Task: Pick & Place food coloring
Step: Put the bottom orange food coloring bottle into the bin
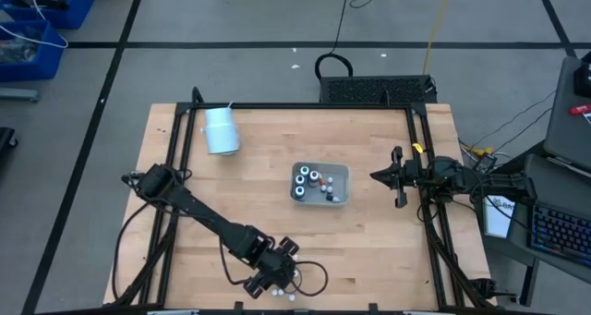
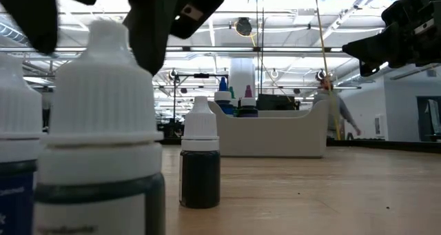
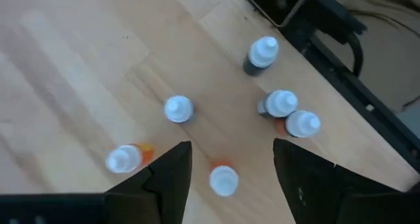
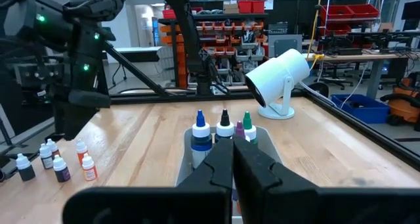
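Several small food coloring bottles (image 3: 178, 109) with white caps stand on their bases on the wood near the table's near edge (image 1: 280, 294). My left gripper (image 3: 231, 148) hangs open just above them, pointing steeply down. An orange-tinted bottle (image 3: 224, 180) stands between its fingers with a gap on each side. In the low view the fingers straddle a bottle's white cap (image 2: 103, 49). More bottles stand in the clear tray (image 1: 343, 173) at mid-table. My right gripper (image 1: 399, 176) waits shut at the right side, pointing level.
A white lamp stands at the far left of the table. The black frame rail (image 3: 341, 73) runs close past the loose bottles. Bare wood lies between the loose bottles and the tray (image 4: 262, 142).
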